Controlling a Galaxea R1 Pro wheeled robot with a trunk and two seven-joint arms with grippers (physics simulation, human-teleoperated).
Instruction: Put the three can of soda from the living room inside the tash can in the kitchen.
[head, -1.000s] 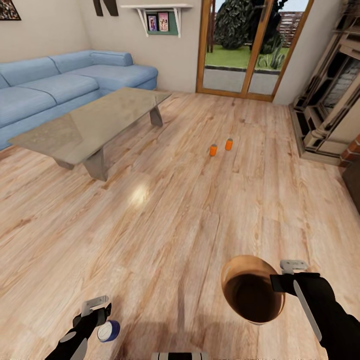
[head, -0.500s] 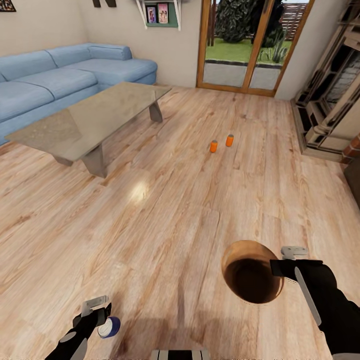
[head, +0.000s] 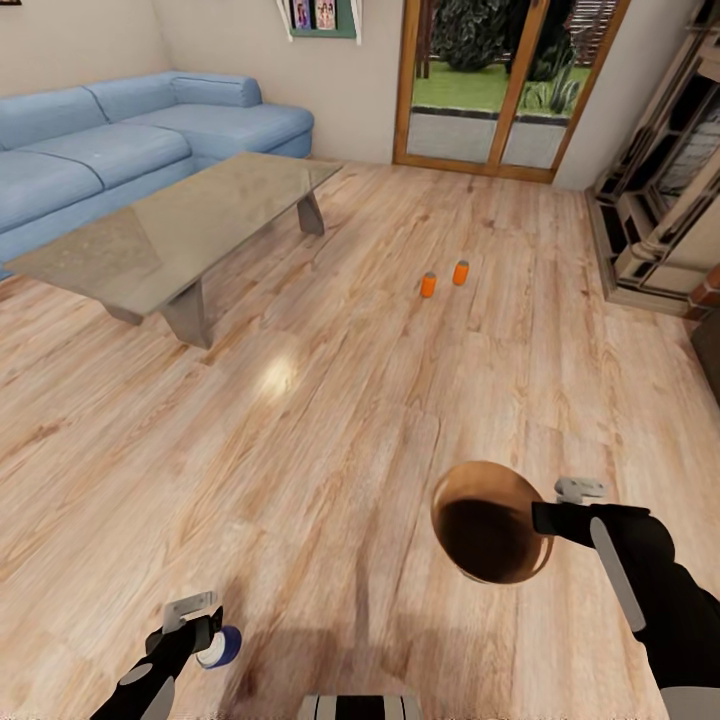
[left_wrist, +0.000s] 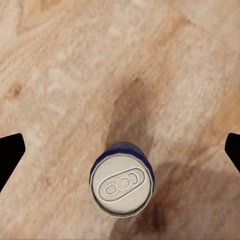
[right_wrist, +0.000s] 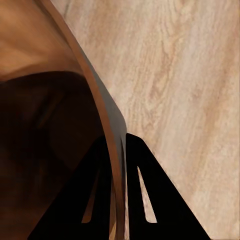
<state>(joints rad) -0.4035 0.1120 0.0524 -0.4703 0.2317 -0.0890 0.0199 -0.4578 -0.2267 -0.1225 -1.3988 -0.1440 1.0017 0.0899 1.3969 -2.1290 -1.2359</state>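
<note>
The brown trash can (head: 492, 522) hangs above the wood floor (head: 330, 450) at the right end effector (head: 548, 517), its open mouth turned up toward the head camera and its inside dark. In the right wrist view the two black fingers (right_wrist: 142, 200) stand nearly closed, one on the inner face and one on the outer face of the bin's thin amber wall (right_wrist: 97, 115), so the right end effector is clamped on the rim. Two orange soda cans (head: 428, 285) (head: 460, 272) stand upright on the floor well ahead of the bin, just beside each other but apart, in the open space between the long grey low surface (head: 170, 235) and the fireplace surround (head: 655, 220). Near the left end effector (head: 200, 625) a blue can with a silver pull-tab top (head: 217, 647) shows; in the left wrist view this blue can (left_wrist: 122, 185) sits upright on the floor with its shadow beside it, and the two black fingertips (left_wrist: 10, 155) lie far out at either edge of the picture, wide apart and touching nothing. The blue corner sofa (head: 120, 140) runs behind the low surface, and the wood-framed glass doors (head: 500, 85) close the far wall.
</note>
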